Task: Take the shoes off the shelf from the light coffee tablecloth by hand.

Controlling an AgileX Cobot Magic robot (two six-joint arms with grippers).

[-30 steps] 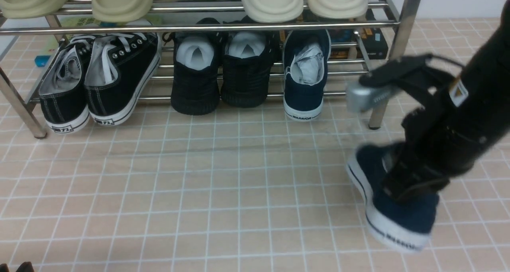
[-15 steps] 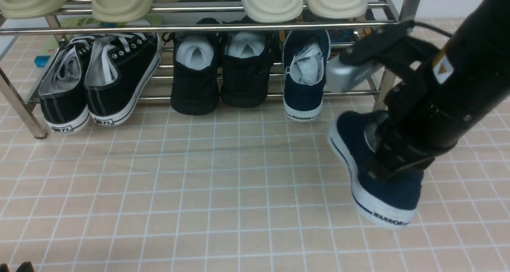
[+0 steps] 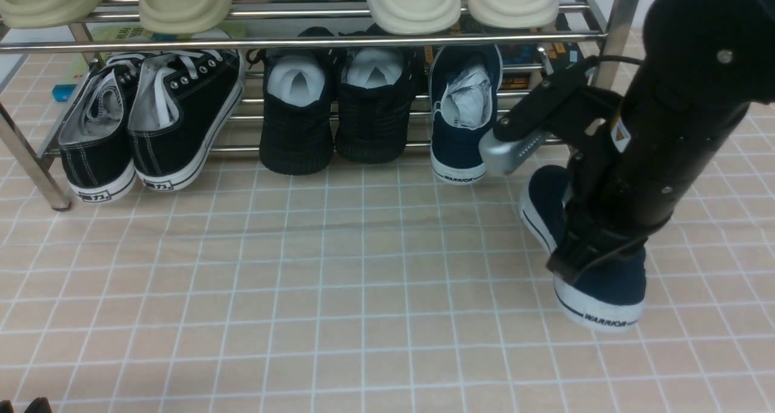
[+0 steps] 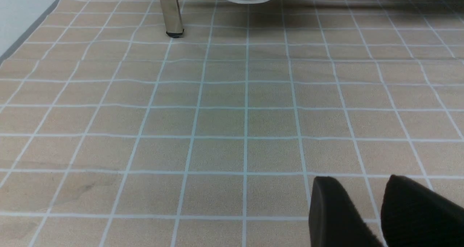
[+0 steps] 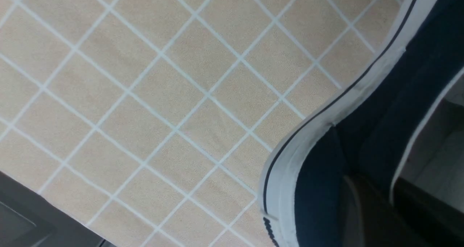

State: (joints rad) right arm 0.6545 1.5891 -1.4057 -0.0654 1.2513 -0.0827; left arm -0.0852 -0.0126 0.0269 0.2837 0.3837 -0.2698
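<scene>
My right gripper (image 3: 596,243) is shut on one navy-blue shoe (image 3: 605,292). It grips the shoe's side wall, with one finger inside the opening and one outside, as the right wrist view (image 5: 384,207) shows. The shoe (image 5: 326,160) sits low over the light coffee tablecloth (image 3: 339,280), heel toward me; I cannot tell whether it touches. The other navy shoe (image 3: 463,116), stuffed with paper, stands on the lower tier of the chrome shelf (image 3: 303,42) at its right end. My left gripper (image 4: 362,192) hovers low over the cloth (image 4: 217,113), fingers slightly apart and empty.
Black lace-up sneakers (image 3: 151,116) and black high-tops (image 3: 336,110) fill the rest of the lower tier. Cream slippers (image 3: 412,1) lie on the upper tier. The shelf's right post (image 3: 614,31) stands just behind my right arm. Its left leg (image 4: 170,11) shows in the left wrist view.
My right arm has carried the navy shoe a little away from me toward the shelf. It has turned the shoe so its heel faces me more squarely. The left arm has not moved.
</scene>
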